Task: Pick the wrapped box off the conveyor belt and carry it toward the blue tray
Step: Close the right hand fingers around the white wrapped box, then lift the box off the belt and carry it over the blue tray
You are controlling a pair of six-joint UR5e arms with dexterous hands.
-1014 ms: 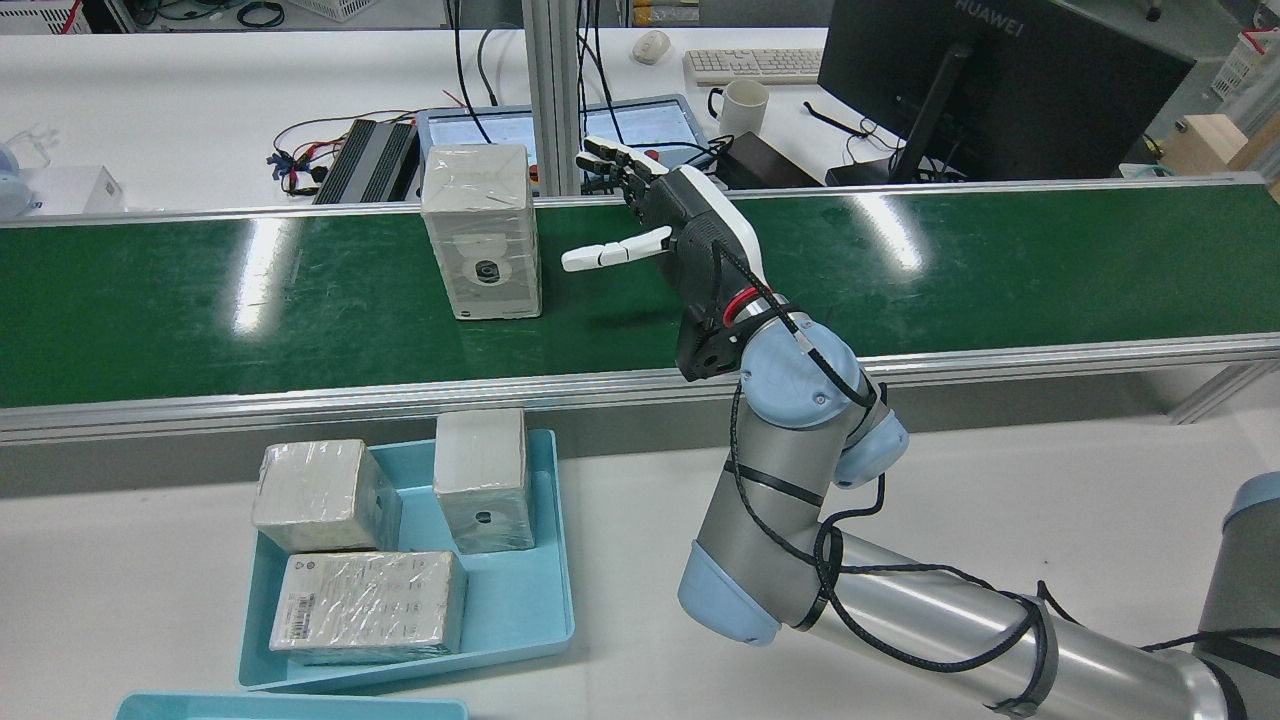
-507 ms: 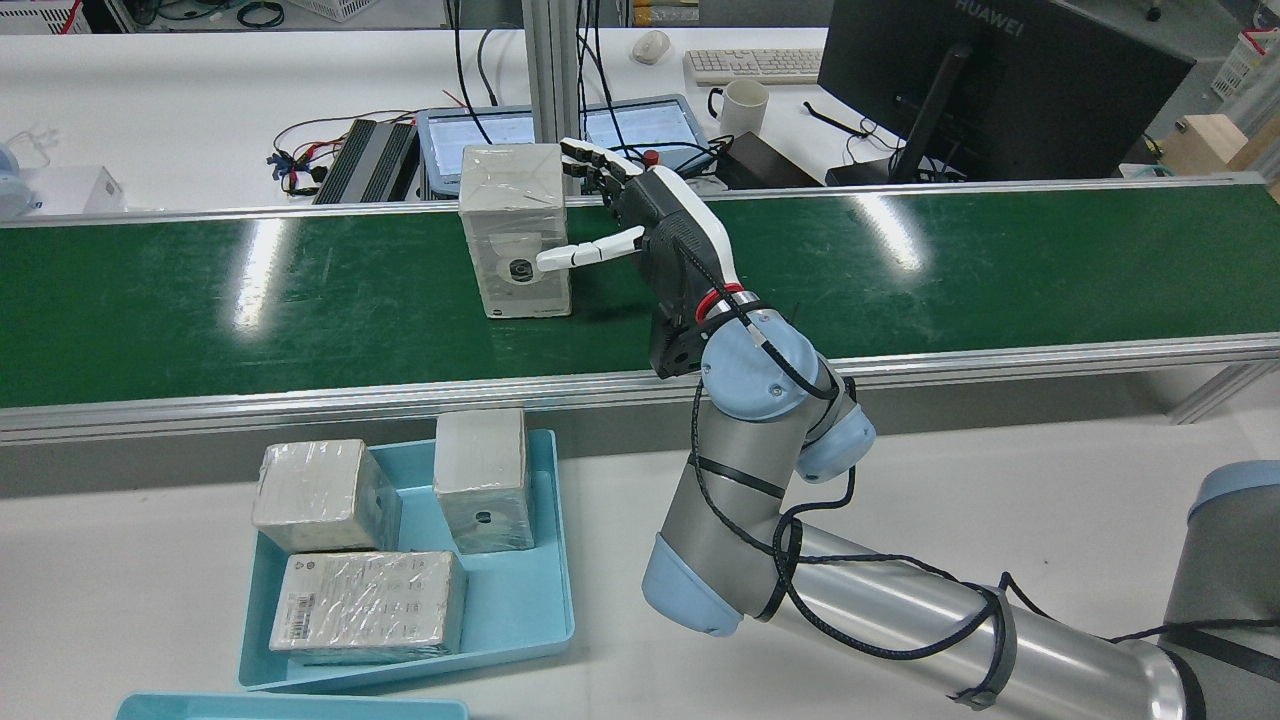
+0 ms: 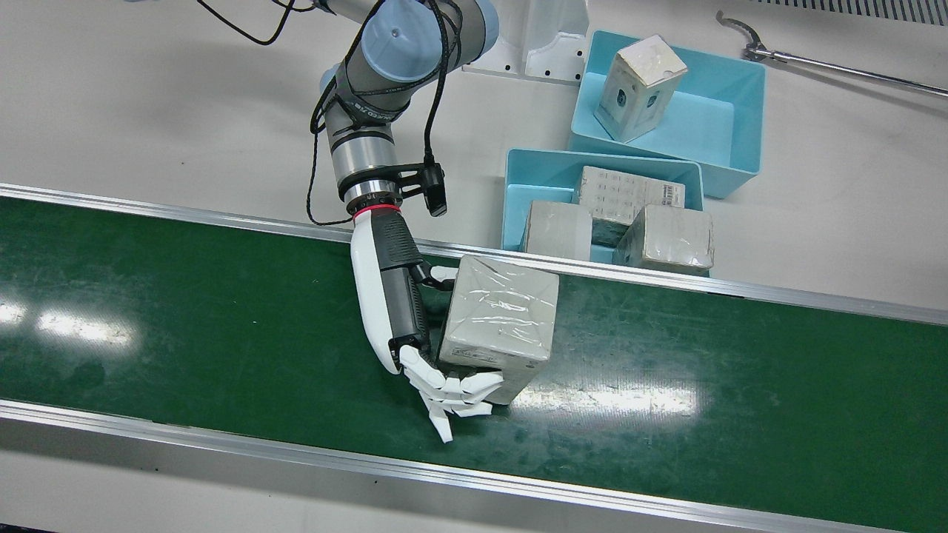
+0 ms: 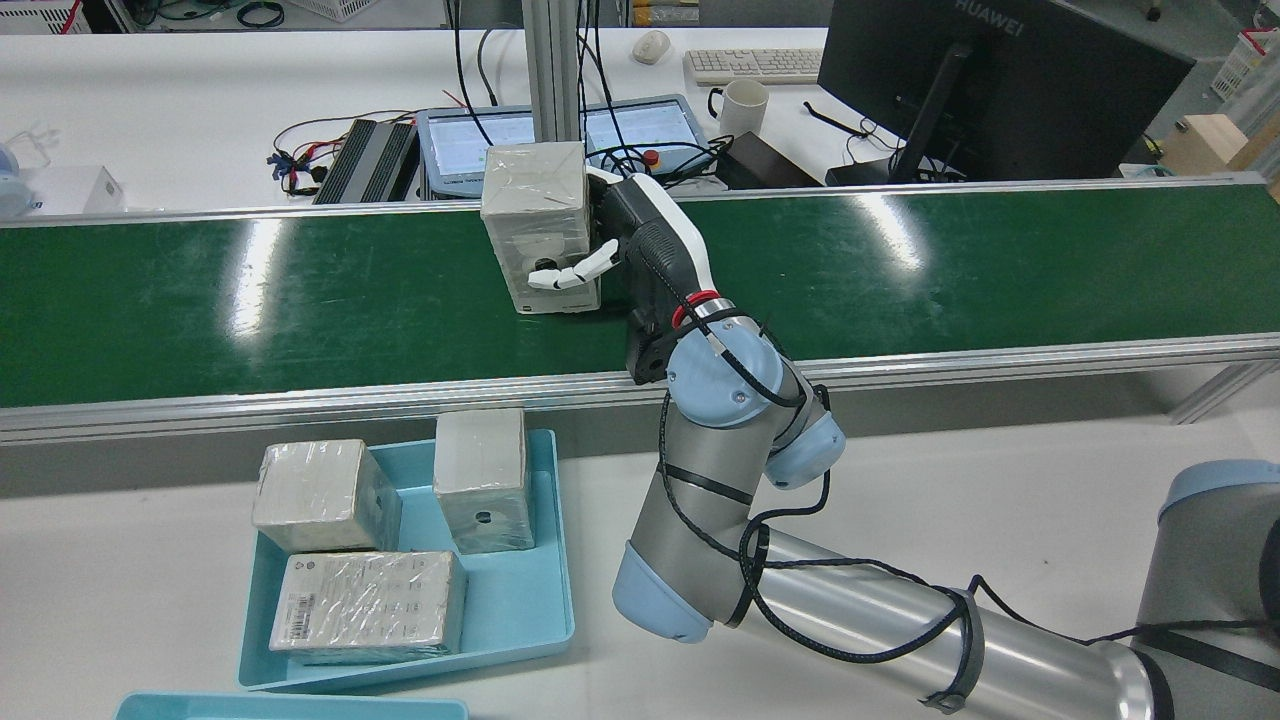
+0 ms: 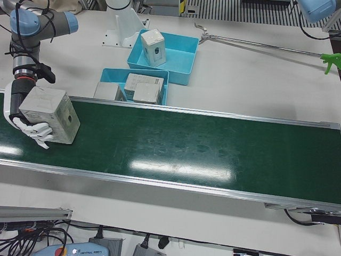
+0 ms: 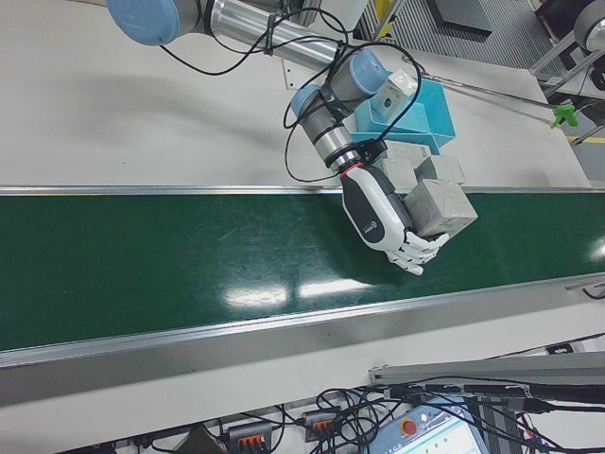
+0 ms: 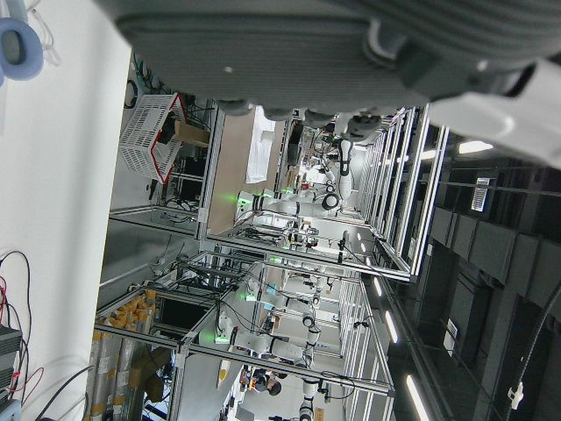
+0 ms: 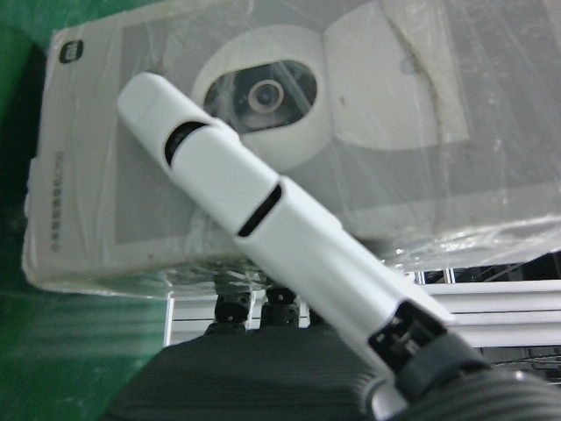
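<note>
- The right hand (image 4: 610, 250), white and black, has closed in on the grey film-wrapped box (image 4: 535, 225) since a moment ago, when it stood apart with its digits spread. Its fingers (image 3: 452, 389) now curl round the far face and its thumb lies across the near face.
- The wrapped box stands upright on the green conveyor belt (image 3: 185, 326), clamped between thumb and fingers; I judge the grasp made and the lift not yet begun.
- The nearer pale blue plastic tray (image 4: 520, 610) lies off the belt on the thumb's side.
- The left hand is out of every scene view; its own camera shows mostly the lab beyond, with part of the hand at the top edge; the hand is spread.
- Count: one box on the belt, three wrapped boxes in the nearer tray, one in a second blue tray (image 3: 733, 111), two trays in all.
</note>
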